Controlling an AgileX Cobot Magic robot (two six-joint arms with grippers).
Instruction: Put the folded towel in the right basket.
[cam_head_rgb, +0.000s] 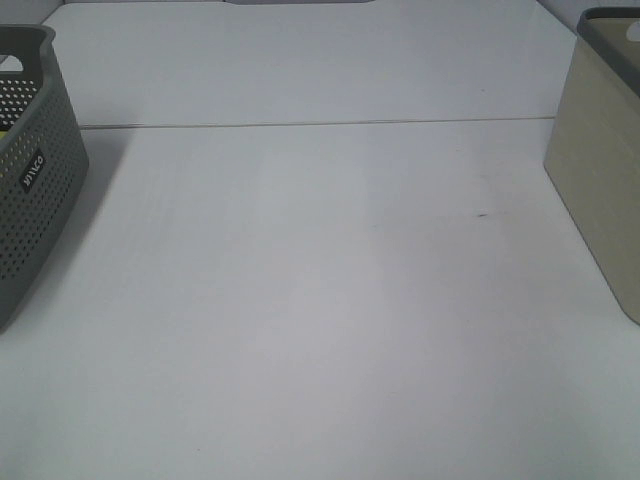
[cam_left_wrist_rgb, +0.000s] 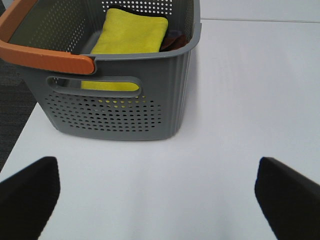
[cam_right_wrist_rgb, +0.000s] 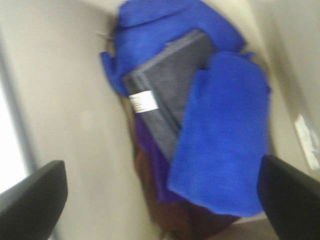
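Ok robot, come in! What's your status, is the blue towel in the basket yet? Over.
Left gripper open, empty. Right gripper open, above the right basket. Folded towel lying inside, on a grey cloth. Nothing in the way.

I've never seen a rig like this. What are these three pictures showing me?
It is a two-armed robot at a white table. The wide picture comes from a camera mounted high; neither arm shows there, only a grey perforated basket at the left and a beige basket at the right. The other two come from cameras on the wrists. The left tool stands open facing the grey perforated basket, which holds a yellow towel. The right tool, open and empty, looks down into the beige basket, where the blue folded towel lies with a grey cloth.
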